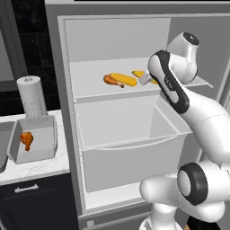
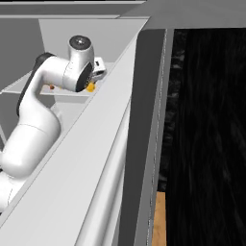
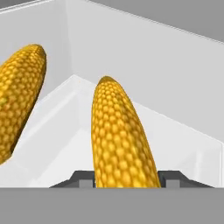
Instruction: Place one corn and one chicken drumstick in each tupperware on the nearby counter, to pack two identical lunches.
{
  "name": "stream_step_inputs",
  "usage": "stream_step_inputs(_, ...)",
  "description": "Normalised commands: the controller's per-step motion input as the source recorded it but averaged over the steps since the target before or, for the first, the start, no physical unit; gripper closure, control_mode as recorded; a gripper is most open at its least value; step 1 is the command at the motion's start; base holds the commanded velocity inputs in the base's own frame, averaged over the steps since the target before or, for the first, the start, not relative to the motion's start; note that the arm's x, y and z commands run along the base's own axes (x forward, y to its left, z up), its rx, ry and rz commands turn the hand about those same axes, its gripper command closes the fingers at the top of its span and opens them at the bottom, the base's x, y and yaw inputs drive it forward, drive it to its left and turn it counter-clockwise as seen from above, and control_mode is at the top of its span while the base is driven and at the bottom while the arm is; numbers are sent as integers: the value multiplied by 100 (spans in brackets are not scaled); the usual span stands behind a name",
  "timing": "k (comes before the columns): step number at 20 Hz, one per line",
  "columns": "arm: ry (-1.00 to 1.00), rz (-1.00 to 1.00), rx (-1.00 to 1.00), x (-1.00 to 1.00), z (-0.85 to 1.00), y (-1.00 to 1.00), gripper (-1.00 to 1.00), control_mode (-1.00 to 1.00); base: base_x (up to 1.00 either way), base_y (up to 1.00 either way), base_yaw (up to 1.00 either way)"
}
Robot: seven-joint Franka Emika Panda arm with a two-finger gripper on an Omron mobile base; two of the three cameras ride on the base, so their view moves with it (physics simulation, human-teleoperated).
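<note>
On the open fridge's upper shelf (image 1: 90,72) lie a reddish-brown chicken drumstick (image 1: 112,81), a yellow corn (image 1: 123,79) and, to its right, a second corn (image 1: 138,73). My gripper (image 1: 145,80) reaches onto the shelf and is shut on that right corn (image 3: 120,140), which fills the gap between the finger tips; the other corn (image 3: 19,96) lies to its left. A grey tupperware (image 1: 47,150) stands on the white marbled counter (image 1: 40,168) left of the fridge, with another chicken drumstick (image 1: 27,139) inside. From the right, the hand (image 2: 96,72) hides most of the corn (image 2: 90,87).
A white paper towel roll (image 1: 31,96) stands behind the tupperware. A large clear drawer (image 1: 130,134) juts out under the shelf. The fridge's side wall (image 2: 96,158) rises close beside my arm. The edge (image 1: 2,148) of a second grey tupperware lies at the far left.
</note>
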Motion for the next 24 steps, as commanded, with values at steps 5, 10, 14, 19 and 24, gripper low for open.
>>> stream_step_inputs(5,15,-23,1,-82,2,-11,100,-100,0,0,0)
stream_step_inputs(10,4,-23,2,-100,-2,-13,100,-100,0,0,0)
stream_step_inputs(14,-6,-22,2,-100,-26,-3,100,-100,0,0,0)
stream_step_inputs(19,1,-23,0,-98,-50,0,100,-100,0,0,0)
stream_step_inputs(24,10,-20,2,-85,-73,0,100,-100,0,0,0)
